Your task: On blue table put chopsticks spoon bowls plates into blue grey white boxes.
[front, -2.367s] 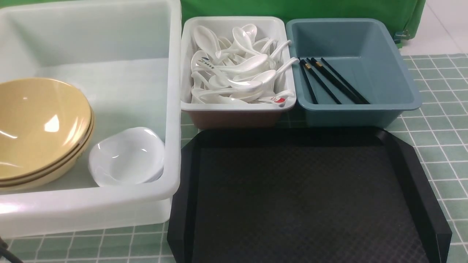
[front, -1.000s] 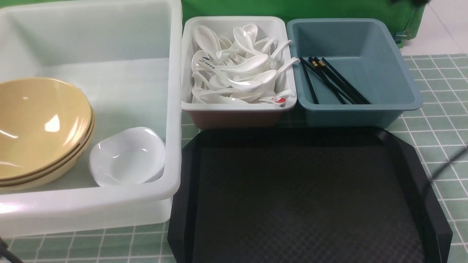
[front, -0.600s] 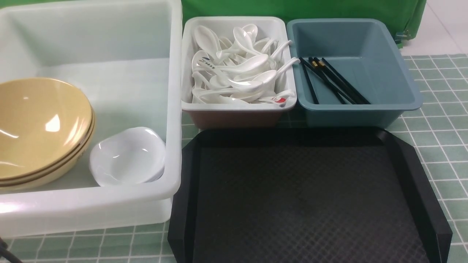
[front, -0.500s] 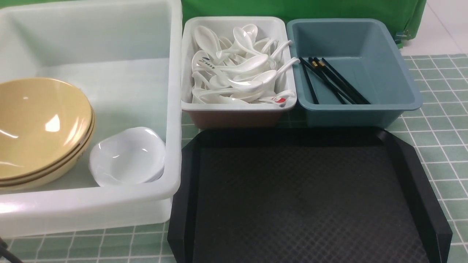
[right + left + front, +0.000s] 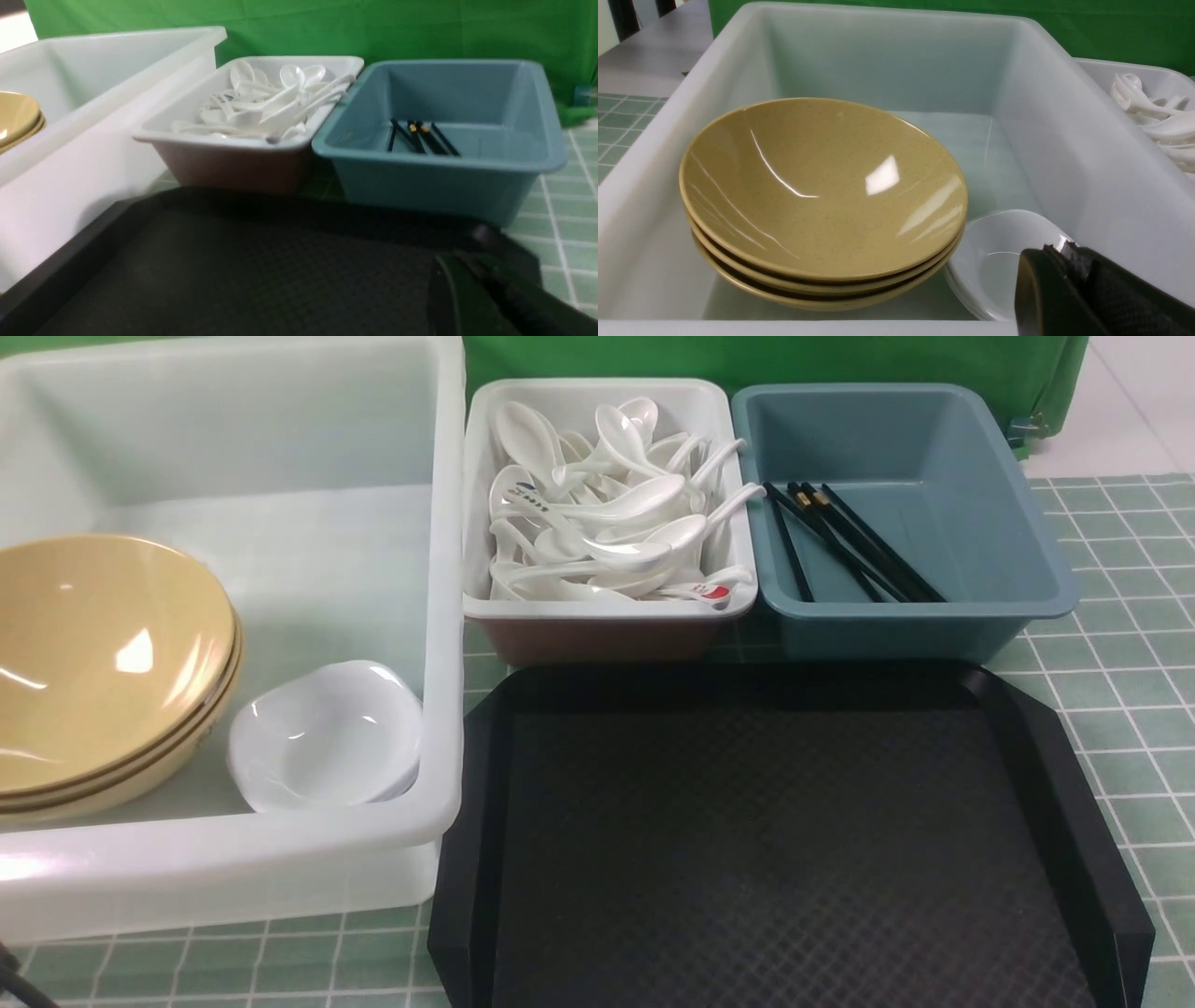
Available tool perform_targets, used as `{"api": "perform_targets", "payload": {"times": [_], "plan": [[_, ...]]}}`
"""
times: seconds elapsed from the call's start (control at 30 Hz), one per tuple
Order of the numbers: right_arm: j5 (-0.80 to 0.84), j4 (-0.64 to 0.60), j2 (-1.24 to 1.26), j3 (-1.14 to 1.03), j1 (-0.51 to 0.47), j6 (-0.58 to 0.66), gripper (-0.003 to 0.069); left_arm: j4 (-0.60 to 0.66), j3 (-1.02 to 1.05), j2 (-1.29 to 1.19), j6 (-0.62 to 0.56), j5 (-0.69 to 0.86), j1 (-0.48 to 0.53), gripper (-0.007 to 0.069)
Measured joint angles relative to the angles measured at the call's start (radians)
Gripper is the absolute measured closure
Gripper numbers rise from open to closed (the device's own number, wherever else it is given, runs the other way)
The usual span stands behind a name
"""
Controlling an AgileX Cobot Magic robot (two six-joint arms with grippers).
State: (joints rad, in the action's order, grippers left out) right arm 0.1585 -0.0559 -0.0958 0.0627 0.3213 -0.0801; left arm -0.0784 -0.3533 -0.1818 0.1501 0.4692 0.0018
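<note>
Three stacked tan bowls (image 5: 103, 663) and small white plates (image 5: 322, 737) sit in the large translucent white box (image 5: 443, 616). Several white spoons (image 5: 607, 513) fill the small white box (image 5: 607, 609). Black chopsticks (image 5: 850, 546) lie in the blue-grey box (image 5: 1027, 523). Neither gripper shows in the front view. My left gripper (image 5: 1057, 249) is shut and empty, in front of the tub. My right gripper (image 5: 460, 261) is shut and empty, well above the table, in front of the blue-grey box (image 5: 444, 186).
The black textured tray (image 5: 766, 840) lies bare in front of the two small boxes. The tiled blue table (image 5: 1120, 663) shows to the right of the tray and along the near edge. A green backdrop (image 5: 747, 359) stands behind the boxes.
The chopsticks in the blue-grey box have bunched closer together since the earliest frame. A dark blur at the right edge a second ago has left the front view.
</note>
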Motion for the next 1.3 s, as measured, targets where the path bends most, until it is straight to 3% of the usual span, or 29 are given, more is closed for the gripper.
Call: {"api": "perform_targets", "payload": {"times": [0.3, 0.53, 0.67, 0.87, 1.3], "plan": [[-0.006, 0.013, 0.055, -0.091, -0.026, 0.036, 0.0621, 0.000, 0.000, 0.000, 0.000, 0.000, 0.000, 0.0623], [-0.002, 0.023, 0.107, -0.091, -0.289, 0.131, 0.0621, 0.000, 0.000, 0.000, 0.000, 0.001, 0.000, 0.0623], [0.020, 0.023, 0.107, -0.091, -0.389, 0.136, 0.0621, 0.000, 0.000, 0.000, 0.000, 0.000, 0.000, 0.0623], [0.150, 0.026, 0.107, -0.091, -0.412, 0.138, 0.0621, 0.000, 0.000, 0.000, 0.000, 0.002, 0.000, 0.0623], [0.168, 0.027, 0.107, -0.088, -0.412, 0.138, 0.0621, 0.000, 0.000, 0.000, 0.000, 0.003, 0.000, 0.0623]]}}
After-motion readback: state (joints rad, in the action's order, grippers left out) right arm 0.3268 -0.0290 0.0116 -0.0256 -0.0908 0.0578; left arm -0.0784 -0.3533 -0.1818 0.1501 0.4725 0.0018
